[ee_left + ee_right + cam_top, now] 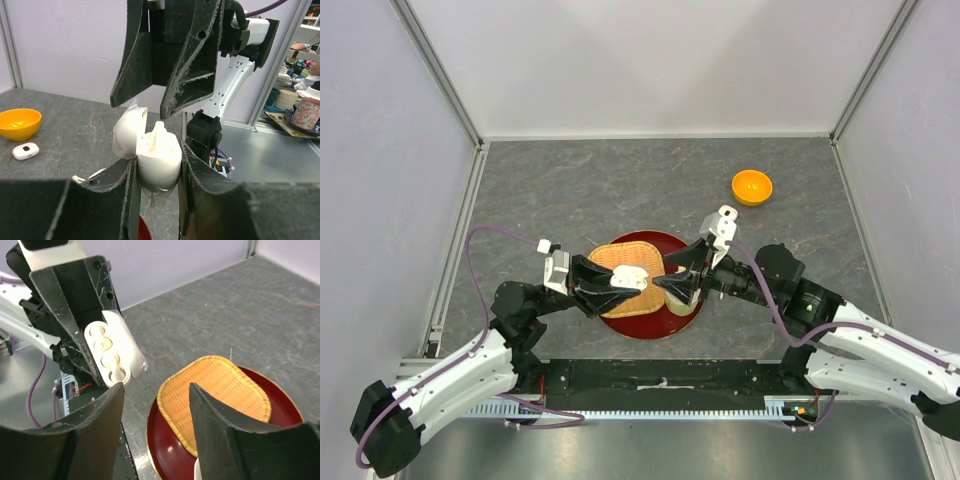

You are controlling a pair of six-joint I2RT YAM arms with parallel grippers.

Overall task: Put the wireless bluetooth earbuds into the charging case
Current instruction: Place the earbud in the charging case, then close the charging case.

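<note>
My left gripper (620, 282) is shut on the white charging case (160, 150), which it holds above the red plate with its lid (125, 130) swung open. One white earbud (116, 371) stands in a socket of the case (112, 347), its stem sticking out. My right gripper (672, 283) faces the case from the right, a little apart from it. The right gripper (155, 390) is open, with nothing between its fingers (192, 65). A small white piece (77, 178) lies on the table beside the orange bowl; I cannot tell what it is.
A woven basket tray (620, 256) lies on a round red plate (645, 328) below both grippers. A pale cup (680, 306) shows partly under the right gripper. An orange bowl (752, 186) sits at the back right, with the small white piece (25, 150) beside it.
</note>
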